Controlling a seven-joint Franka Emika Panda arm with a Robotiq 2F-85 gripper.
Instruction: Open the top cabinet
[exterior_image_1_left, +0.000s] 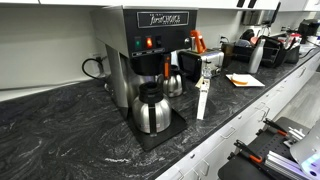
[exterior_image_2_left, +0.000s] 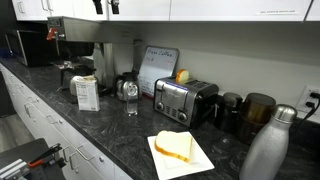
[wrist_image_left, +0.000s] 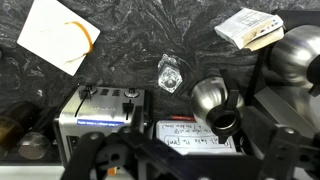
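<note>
The top cabinets (exterior_image_2_left: 225, 8) are white doors along the upper edge of an exterior view, above the dark marble counter (exterior_image_2_left: 120, 130). Only their lower strip shows, and I see no handle. My gripper (exterior_image_2_left: 105, 6) hangs at the cabinets' bottom edge, high above the counter, with only its two dark fingertips in that view. In the wrist view the gripper (wrist_image_left: 180, 158) looks straight down at the counter. Its dark fingers are spread wide with nothing between them. The cabinets are out of the wrist view.
Below the gripper stand a toaster (exterior_image_2_left: 185, 100), a handwritten sign (exterior_image_2_left: 158, 68), a glass (exterior_image_2_left: 132, 100), a small box (exterior_image_2_left: 87, 92) and a coffee maker (exterior_image_1_left: 150, 50) with a steel carafe (exterior_image_1_left: 150, 110). A paper with bread (exterior_image_2_left: 178, 150) and a steel bottle (exterior_image_2_left: 268, 145) are nearer.
</note>
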